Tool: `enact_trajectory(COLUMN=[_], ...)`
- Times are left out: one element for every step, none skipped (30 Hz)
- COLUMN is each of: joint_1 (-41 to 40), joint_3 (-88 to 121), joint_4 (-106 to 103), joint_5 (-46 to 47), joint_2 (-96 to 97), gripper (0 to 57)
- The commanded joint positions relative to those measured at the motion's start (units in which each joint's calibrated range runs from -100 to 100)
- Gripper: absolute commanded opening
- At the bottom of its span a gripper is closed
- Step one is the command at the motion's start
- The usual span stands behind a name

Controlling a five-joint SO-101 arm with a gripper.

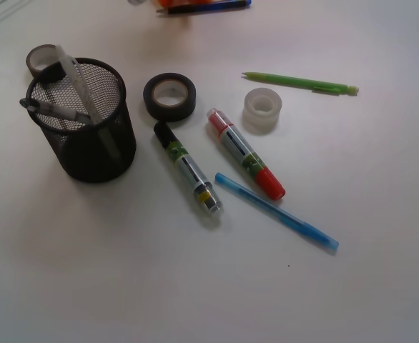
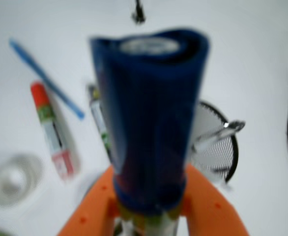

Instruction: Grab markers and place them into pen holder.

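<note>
From the wrist camera we look straight down the orange gripper [image 2: 149,209], whose two fingers [image 2: 210,206] close on either side of the blue marker [image 2: 149,118]. The marker stands upright between them, its dark blue cap toward the camera and filling the middle of the view, blurred by closeness. The jaws are narrowed to the width of the barrel, with a strip of green-yellow label showing at the grip.

Just beyond the gripper, to its right in this view, sits the pen holder [image 2: 217,147], seen from above with a silvery pen clip poking over its rim. Behind the held marker lies the black marker [image 2: 99,120], mostly hidden. Farther left lie the red marker [image 2: 50,128], the thin blue pen [image 2: 45,78] and the clear tape roll [image 2: 11,179].

In the front view only a blurred orange sliver of the arm [image 1: 195,4] shows at the top edge, high above the table [image 1: 352,286]. Below it, the black marker and the red marker lie side by side near a black tape roll [image 1: 170,96], and a green pencil [image 1: 299,82] lies apart.
</note>
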Motion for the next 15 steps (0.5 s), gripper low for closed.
enact_trajectory(joint_1=[1.95,2.47,3.15,3.52,4.19,4.87,5.31,5.69,5.99,6.21,6.81,7.18,7.48,7.71,8.01], joint_3=[2.5,4.4,6.31,7.76,8.57,9.11,9.11,9.02,9.02,9.11,9.11,9.02,9.11,9.48,9.84], joint_4=[-28.28,-33.97,-39.57,-45.17,-49.89,-53.74,-56.02,-57.07,-57.33,-57.33,-57.59,-57.68,-57.68,-57.68,-57.59], joint_5=[-6.59,-7.57,-8.25,-8.64,-8.74,-8.74,-8.74,-8.74,-8.74,-8.69,-8.69,-8.69,-8.69,-8.64,-8.64], joint_2=[2.02,3.46,5.08,7.03,9.24,11.54,13.75,15.7,17.23,18.68,19.95,20.97,21.57,21.74,22.16], gripper=[0.5,0.5,0.5,0.5,0.5,0.5,0.5,0.5,0.5,0.5,0.5,0.5,0.5,0.4,0.4])
